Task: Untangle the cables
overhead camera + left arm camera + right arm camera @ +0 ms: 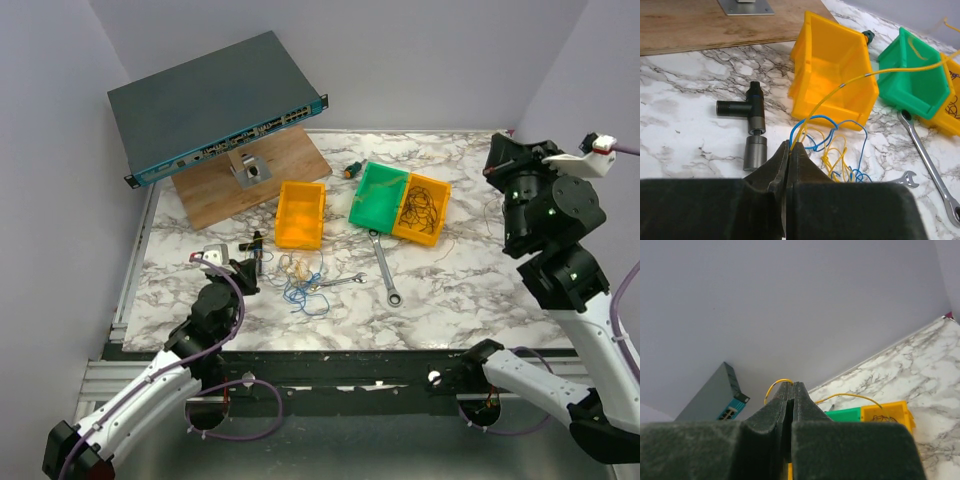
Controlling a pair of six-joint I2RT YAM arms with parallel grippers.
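The cables [300, 282] are a loose knot of thin blue and yellow wires [837, 155] lying on the marble table in front of a yellow bin. My left gripper [250, 272] sits low at the knot's left side. Its jaws [791, 144] are shut on blue and yellow strands at the tips. One yellow wire [900, 70] rises in a slack curve from there, up and to the right over the bins. My right gripper [497, 158] is raised high at the far right, shut on that yellow wire [782, 381], which arcs out on both sides of the tips [793, 383].
A black T-fitting [752, 107] lies just behind the left gripper's tips. Behind the knot stand a yellow bin [301, 213], a green bin [379, 195] and a yellow bin of dark wires [424, 208]. Two wrenches [384, 265] [340, 281] lie right of the knot. A network switch [215, 105] leans over a wooden board [290, 160].
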